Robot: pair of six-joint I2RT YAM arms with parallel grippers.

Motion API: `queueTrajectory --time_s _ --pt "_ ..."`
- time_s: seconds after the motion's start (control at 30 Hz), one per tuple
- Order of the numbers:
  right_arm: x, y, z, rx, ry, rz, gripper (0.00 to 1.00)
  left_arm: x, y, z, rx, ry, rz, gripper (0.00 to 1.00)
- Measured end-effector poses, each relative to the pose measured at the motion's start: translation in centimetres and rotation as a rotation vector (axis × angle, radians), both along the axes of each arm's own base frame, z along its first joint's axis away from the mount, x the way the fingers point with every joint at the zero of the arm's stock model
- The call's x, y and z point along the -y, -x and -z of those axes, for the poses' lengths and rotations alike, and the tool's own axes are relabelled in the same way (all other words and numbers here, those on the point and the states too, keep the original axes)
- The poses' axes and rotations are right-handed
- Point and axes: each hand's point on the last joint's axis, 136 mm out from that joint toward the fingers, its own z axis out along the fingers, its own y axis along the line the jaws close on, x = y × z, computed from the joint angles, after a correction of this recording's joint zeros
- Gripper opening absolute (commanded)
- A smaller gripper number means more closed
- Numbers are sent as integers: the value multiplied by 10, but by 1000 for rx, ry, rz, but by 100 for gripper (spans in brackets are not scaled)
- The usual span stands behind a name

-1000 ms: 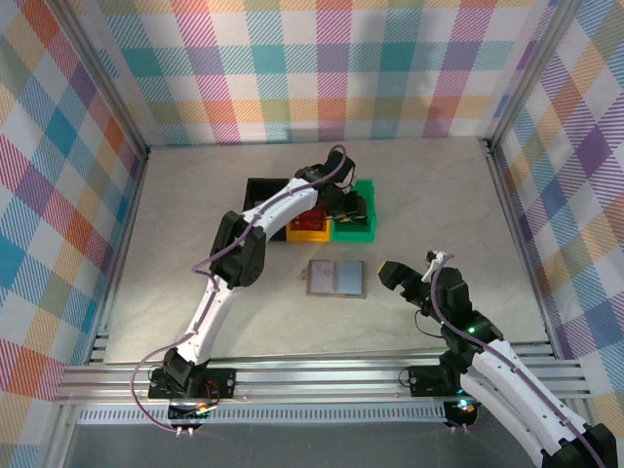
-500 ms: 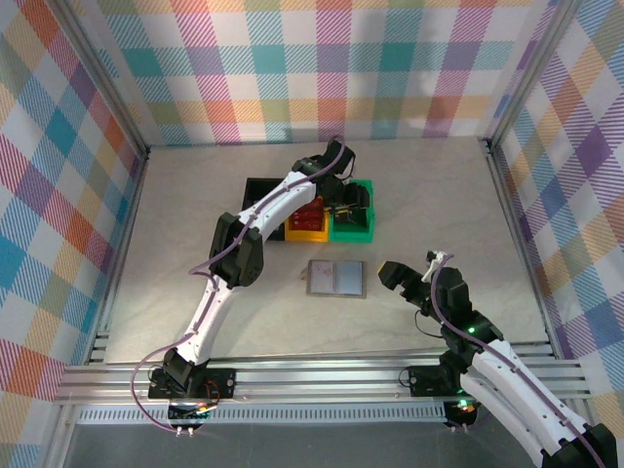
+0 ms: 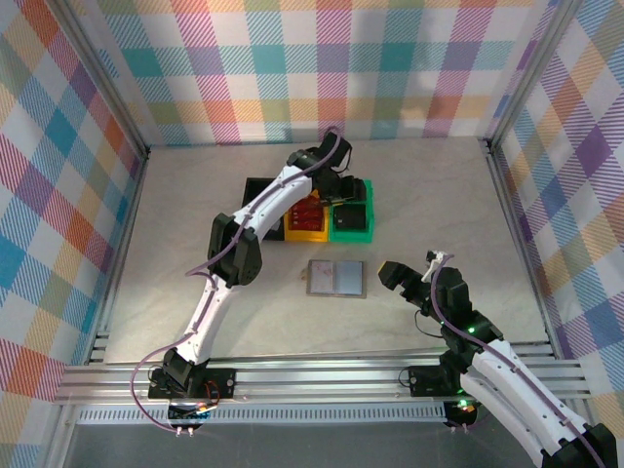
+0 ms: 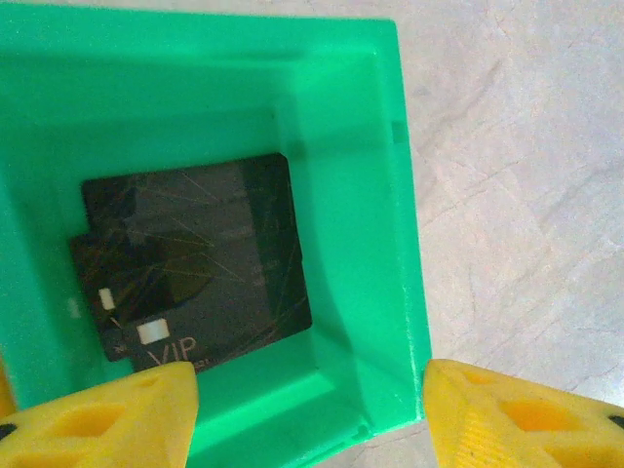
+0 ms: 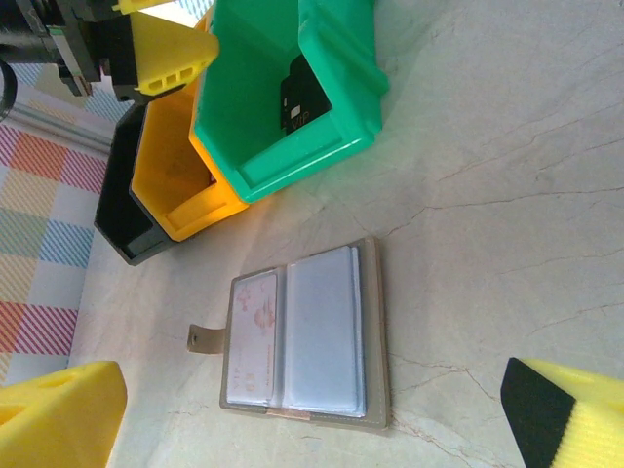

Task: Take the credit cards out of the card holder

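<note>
The card holder [image 3: 335, 278] lies open and flat on the table, a pale card [image 5: 252, 336] in its left pocket. My left gripper [image 4: 312, 419] hangs open above the green bin [image 4: 390, 195], with nothing between its yellow fingertips [image 4: 107, 419]. Two dark credit cards [image 4: 190, 258] lie stacked on that bin's floor. Several red cards rest in the yellow bin [image 3: 307, 231]. My right gripper [image 5: 312, 419] is wide open and empty, just right of the card holder [image 5: 302, 336] and a little above the table. From above, the left gripper [image 3: 343, 200] is over the bins and the right gripper [image 3: 405, 273] is beside the holder.
A black bin [image 3: 261, 190], the yellow bin [image 5: 180, 175] and the green bin [image 5: 292, 88] stand in a row behind the card holder. The pale marbled table [image 3: 195, 283] is bare to the left, right and front. Checked walls enclose it.
My left gripper's jaws have spread apart and the wrist has drawn up and back over the green bin. The right arm and the card holder have not moved.
</note>
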Motion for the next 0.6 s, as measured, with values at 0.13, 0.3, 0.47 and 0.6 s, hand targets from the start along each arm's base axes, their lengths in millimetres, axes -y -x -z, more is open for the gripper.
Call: queueTrajectory --time_s 0.13,0.3,0.47,0.6 --pt "-1 0 2 -9 3 -6 99 -14 2 -5 -3 -35 -7 63" --pt "-11 3 14 -61 14 -67 99 -42 36 -23 -14 -86 -11 63" --pt "-28 4 14 -106 5 -161 96 -81 96 -38 -30 -81 -47 64" --pt "-46 2 7 -136 -16 -247 89 -101 134 -29 -46 -57 -86 64"
